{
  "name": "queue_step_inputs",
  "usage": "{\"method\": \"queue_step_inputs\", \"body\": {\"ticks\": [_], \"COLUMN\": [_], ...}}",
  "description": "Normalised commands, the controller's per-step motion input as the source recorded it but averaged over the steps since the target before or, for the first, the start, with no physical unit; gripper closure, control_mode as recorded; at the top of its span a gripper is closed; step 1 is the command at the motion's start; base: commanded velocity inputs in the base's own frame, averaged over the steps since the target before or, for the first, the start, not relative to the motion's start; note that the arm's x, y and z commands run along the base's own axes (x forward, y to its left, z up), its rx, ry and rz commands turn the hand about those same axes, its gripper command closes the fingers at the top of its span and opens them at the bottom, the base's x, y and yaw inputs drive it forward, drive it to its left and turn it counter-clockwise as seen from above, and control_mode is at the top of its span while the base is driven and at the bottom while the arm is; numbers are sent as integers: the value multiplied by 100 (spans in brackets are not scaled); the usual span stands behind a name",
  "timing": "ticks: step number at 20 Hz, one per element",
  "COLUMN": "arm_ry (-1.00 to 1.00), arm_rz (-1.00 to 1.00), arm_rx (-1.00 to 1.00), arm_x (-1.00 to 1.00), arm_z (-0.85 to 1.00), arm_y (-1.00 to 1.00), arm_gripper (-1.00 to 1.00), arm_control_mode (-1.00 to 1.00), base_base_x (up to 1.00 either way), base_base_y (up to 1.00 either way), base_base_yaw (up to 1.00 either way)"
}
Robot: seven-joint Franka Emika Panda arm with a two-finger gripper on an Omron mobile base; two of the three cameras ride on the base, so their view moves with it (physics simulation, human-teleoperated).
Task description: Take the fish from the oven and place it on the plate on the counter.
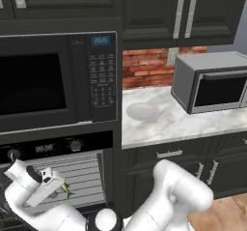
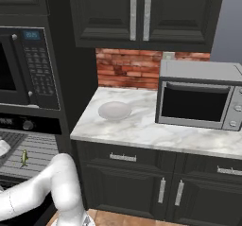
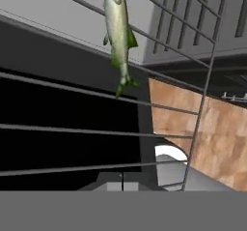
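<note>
My gripper (image 1: pixel 61 185) sat low inside the open oven (image 1: pixel 72 169), at the end of my bent white arm, and its tip was just beside the fish (image 1: pixel 66 190); whether my fingers were apart, together or clamped on anything I could not tell, since the fingertips themselves were not clear in any picture; nearest to me, the fish (image 3: pixel 118 32) hung lengthwise ahead of the hand in the hand view, a slender olive-green body with yellowish tints, lying against the thin bars of the wire rack (image 3: pixel 144 109), its tail fin toward me and its head away; from the right base view the same fish (image 2: pixel 24 158) was a tiny upright sliver over the rack bars, just past my forearm; beyond the rack were the oven's pale back wall and, above the cavity, the control strip with its knob (image 1: pixel 75 145) and small display; farther off and above stood the black keypad microwave (image 1: pixel 58 80); to the side, well apart from my fingers and higher than they were, the marble counter (image 1: pixel 193 123) carried the round pale plate (image 1: pixel 143 111), which had nothing on it; farther along the counter stood the grey box microwave (image 1: pixel 212 80), with the brick wall (image 1: pixel 144 68) behind it.
</note>
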Motion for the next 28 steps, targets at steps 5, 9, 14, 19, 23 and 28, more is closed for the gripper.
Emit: {"method": "queue_step_inputs", "body": {"ticks": [5, 9, 14, 19, 23, 28], "arm_ry": [-39, -25, 0, 0, 2, 4], "arm_rz": [14, 23, 21, 12, 2, 0], "arm_rx": [30, 12, 24, 22, 18, 9], "arm_x": [-1, 3, 13, 0, 0, 0], "arm_z": [2, 4, 15, 30, 48, 46], "arm_y": [-100, -83, -35, 0, 0, 2], "arm_gripper": [100, -100, -100, -100, -100, -100], "arm_control_mode": [-100, -100, -100, -100, -100, -100], "base_base_x": [0, 0, 0, 0, 0, 0], "base_base_y": [0, 0, 0, 0, 0, 0], "base_base_yaw": [0, 0, 0, 0, 0, 0]}}
